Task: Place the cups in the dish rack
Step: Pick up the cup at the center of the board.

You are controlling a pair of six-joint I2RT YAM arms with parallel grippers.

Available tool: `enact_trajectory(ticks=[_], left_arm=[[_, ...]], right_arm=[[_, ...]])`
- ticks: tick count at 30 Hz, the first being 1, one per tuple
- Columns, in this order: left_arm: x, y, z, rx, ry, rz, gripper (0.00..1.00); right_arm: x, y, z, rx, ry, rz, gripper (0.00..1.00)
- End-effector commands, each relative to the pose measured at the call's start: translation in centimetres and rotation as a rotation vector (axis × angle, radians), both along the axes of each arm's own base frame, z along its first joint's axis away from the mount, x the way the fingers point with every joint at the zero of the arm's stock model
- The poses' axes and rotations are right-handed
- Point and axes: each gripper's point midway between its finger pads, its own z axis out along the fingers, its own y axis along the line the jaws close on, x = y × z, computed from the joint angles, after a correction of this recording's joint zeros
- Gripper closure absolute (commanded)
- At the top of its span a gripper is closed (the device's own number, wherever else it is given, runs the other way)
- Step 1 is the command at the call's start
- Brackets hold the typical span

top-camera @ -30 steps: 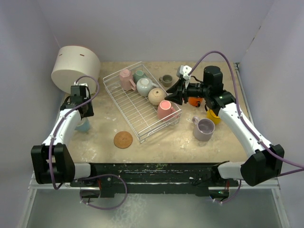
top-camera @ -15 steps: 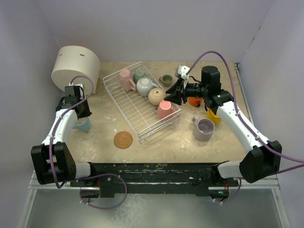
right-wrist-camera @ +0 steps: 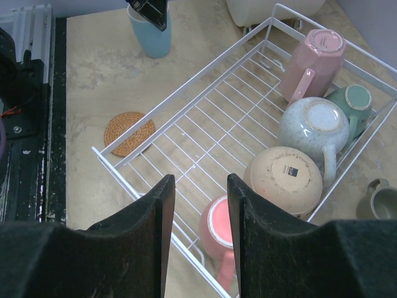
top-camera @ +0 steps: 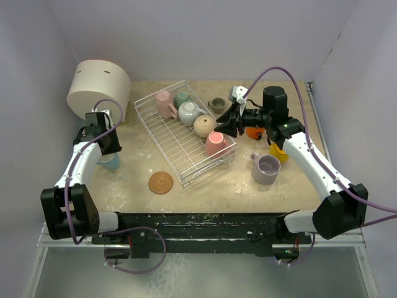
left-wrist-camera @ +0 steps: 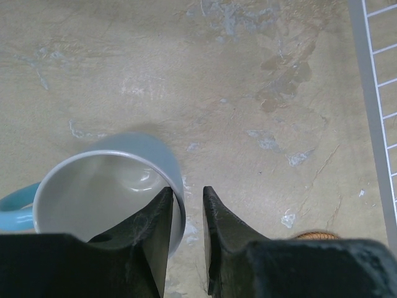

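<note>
Left claw (left-wrist-camera: 187,189), narrowly apart, straddles the rim of the light blue mug (left-wrist-camera: 99,186); right claw (right-wrist-camera: 200,177), apart and empty, hangs over the dish rack (top-camera: 173,141).

A cork coaster (top-camera: 160,182) lies on the table (top-camera: 217,181), white container (top-camera: 98,87) behind.

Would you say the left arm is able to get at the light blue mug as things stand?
Likely yes: the left gripper hangs right at the light blue mug, one finger seemingly inside the rim and the other outside, and nothing blocks the way.
</note>
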Motion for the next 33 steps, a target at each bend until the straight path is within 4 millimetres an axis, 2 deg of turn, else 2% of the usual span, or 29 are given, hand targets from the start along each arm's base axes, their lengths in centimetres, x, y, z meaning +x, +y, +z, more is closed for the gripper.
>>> enact_trajectory(ticks=[1, 7, 14, 15, 18, 24, 33], left_arm=[[0.5, -0.4, -0.4, -0.040, 0.000, 0.011, 0.72], [0.4, -0.6, -0.9, -0.056, 0.020, 0.009, 0.74], [0.5, -0.7, -0.1, -0.053, -0.004, -0.004, 1.00], [0.5, -0.8, 0.3, -0.054, -0.019, -0.003, 1.00], [0.8, -1.0, 2.4, -0.057, -0.096, -0.004, 1.00], [0.5, -2.6, 7.2, -0.133, -0.263, -0.021, 1.00], [-2.2, -6.9, 14.0, -0.354, -0.479, -0.071, 1.00]], right_arm=[[-0.2, 0.2, 0.5, 0.011, -0.035, 0.025, 0.58], [-0.2, 0.2, 0.5, 0.012, -0.034, 0.027, 0.58], [-0.3, 0.3, 0.5, 0.014, -0.032, 0.032, 0.58], [-0.3, 0.3, 0.5, 0.014, -0.032, 0.033, 0.58], [-0.4, 0.3, 0.5, 0.016, -0.029, 0.039, 0.58], [-0.8, 0.5, 0.3, 0.027, -0.019, 0.068, 0.58], [-1.5, 0.8, 0.1, 0.043, -0.025, 0.115, 0.57]])
